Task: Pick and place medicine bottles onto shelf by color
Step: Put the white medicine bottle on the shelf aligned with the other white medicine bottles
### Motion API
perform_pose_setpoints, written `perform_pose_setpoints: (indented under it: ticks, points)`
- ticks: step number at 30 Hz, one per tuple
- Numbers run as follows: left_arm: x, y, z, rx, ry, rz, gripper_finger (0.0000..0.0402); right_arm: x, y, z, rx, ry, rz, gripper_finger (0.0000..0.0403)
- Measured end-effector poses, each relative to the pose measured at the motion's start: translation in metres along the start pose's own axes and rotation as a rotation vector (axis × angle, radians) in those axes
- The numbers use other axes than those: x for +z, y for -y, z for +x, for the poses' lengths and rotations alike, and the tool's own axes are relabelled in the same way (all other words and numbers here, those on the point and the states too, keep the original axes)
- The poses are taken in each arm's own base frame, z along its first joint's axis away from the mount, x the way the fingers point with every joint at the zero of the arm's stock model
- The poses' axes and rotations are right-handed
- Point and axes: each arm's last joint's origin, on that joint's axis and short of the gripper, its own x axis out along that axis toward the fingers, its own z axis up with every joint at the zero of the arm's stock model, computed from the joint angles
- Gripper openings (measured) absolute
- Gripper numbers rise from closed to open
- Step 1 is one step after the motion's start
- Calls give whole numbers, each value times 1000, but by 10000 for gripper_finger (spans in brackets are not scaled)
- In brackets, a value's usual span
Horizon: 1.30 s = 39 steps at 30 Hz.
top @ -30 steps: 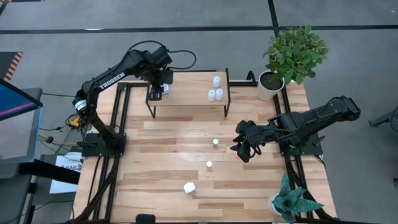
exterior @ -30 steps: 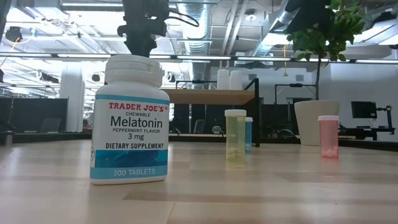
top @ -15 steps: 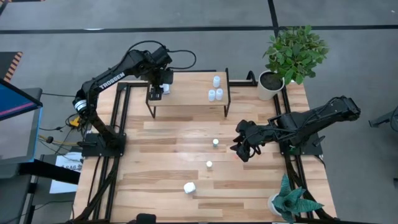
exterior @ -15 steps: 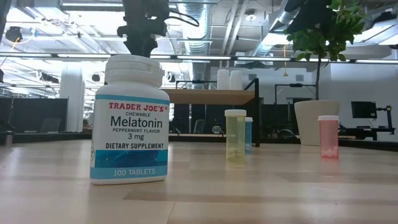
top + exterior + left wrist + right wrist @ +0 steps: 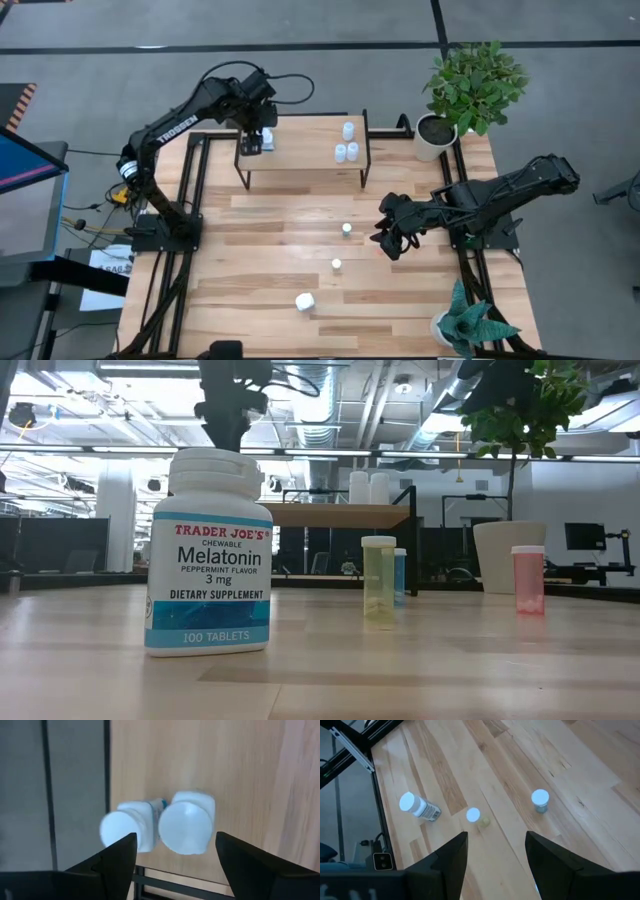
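Observation:
The shelf [image 5: 300, 140] stands at the table's far side. My left gripper [image 5: 257, 133] hovers open above its left end, over two white bottles [image 5: 185, 822] [image 5: 127, 826] that stand side by side on the shelf top, between the fingers' lines and below them. Three pale bottles [image 5: 346, 145] stand at the shelf's right end. On the table stand a white Melatonin bottle [image 5: 208, 550], a yellow-green bottle [image 5: 379, 582], a blue one [image 5: 400, 575] and an orange-red one [image 5: 527, 578]. My right gripper [image 5: 385, 243] is open and empty above the table's right middle.
A leafy potted plant [image 5: 470, 85] stands at the far right corner and a smaller plant [image 5: 465, 325] at the near right. Black arm frames run along the table's left [image 5: 185, 190] and right [image 5: 465, 250] sides.
My left gripper has risen a little above the shelf's left end; the two white bottles stay standing on the shelf.

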Motion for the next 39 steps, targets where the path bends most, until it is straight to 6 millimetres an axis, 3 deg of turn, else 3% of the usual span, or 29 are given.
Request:
perform_pose_setpoints:
  ticks: [7,15,23,30,39]
  points:
    - [4,7,-35,-12,47,-121,257,0,0,0,0,0,0,218]
    - [13,48,-58,-382,101,-353,254,0,0,0,-2,-2,-30,218]
    - [34,112,-75,-519,73,-340,254,-9,5,-1,-63,-74,-24,218]
    - [39,182,-98,-435,36,-369,254,-26,1,-5,-92,-163,-126,218]
    - [49,279,-117,-435,153,-381,254,-44,-13,-13,-34,-200,-212,218]
